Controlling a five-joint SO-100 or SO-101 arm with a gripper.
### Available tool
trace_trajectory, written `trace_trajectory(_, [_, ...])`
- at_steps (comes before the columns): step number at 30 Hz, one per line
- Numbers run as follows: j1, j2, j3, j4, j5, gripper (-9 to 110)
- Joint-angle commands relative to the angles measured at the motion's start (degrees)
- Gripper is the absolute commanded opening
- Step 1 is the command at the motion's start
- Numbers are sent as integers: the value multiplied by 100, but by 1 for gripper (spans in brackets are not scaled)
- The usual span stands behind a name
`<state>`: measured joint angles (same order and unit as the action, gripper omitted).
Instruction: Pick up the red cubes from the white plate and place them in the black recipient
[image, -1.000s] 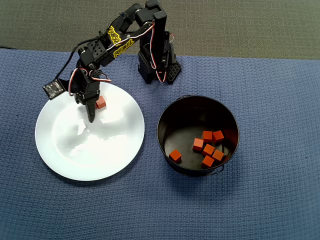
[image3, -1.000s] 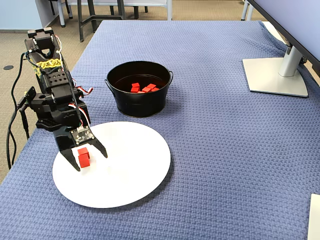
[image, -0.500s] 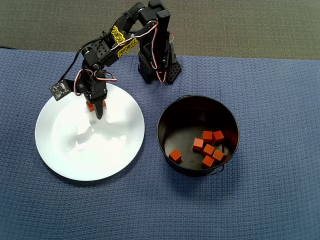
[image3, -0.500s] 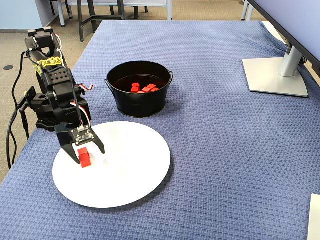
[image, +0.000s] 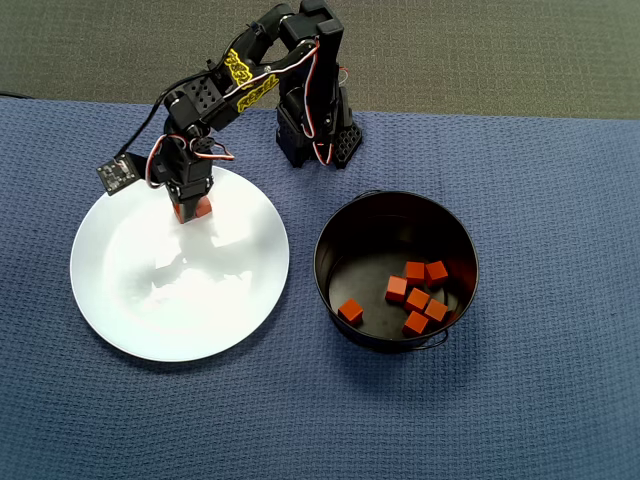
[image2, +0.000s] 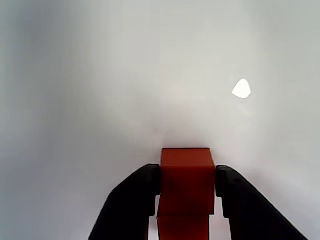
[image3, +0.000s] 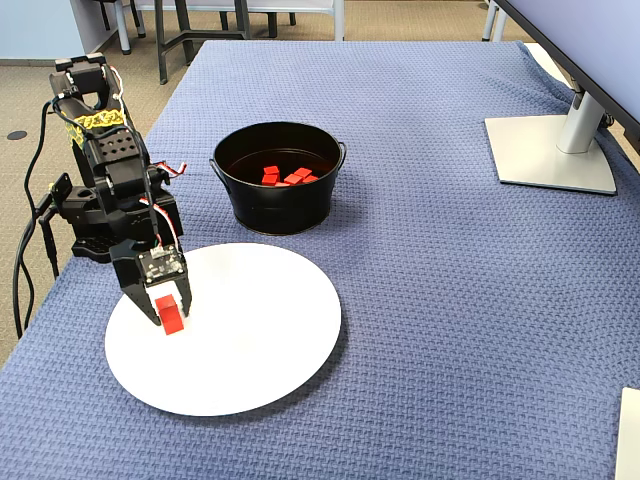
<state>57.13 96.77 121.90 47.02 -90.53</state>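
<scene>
My gripper (image: 190, 211) (image2: 187, 175) (image3: 170, 308) is shut on a red cube (image: 192, 209) (image2: 186, 182) (image3: 170, 314) over the upper part of the white plate (image: 170, 290) (image3: 250, 340) (image2: 125, 75). In the wrist view the two black fingers (image2: 135, 195) press the cube's left and right sides. The black recipient (image: 330, 250) (image3: 270, 210) stands right of the plate in the overhead view, and several red cubes (image: 415, 295) (image3: 285, 176) lie on its bottom. Another red cube shows on the plate, right beside the held one.
The arm's base (image: 318, 130) stands at the back edge of the blue cloth (image: 520, 400) (image3: 450, 300). A monitor stand (image3: 550, 150) sits at the far right in the fixed view. A white object's corner (image3: 630, 430) shows at the bottom right.
The open gripper came down around one of the two cubes on the plate and its fingers shut on it.
</scene>
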Motion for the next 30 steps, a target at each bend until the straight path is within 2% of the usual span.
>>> trace_trajectory(1, [-246,290,-246,-26,387,0])
trace_trajectory(12, [-1775,1582,-2285,2522,3832,0])
trace_trajectory(16, [-2549,1890,-2918,2856,5291,0])
trace_trajectory(20, [-3393,1907,-3270,2646,6513,0])
trace_trajectory(30, [-6231,1696,-3349,3243,8323,0])
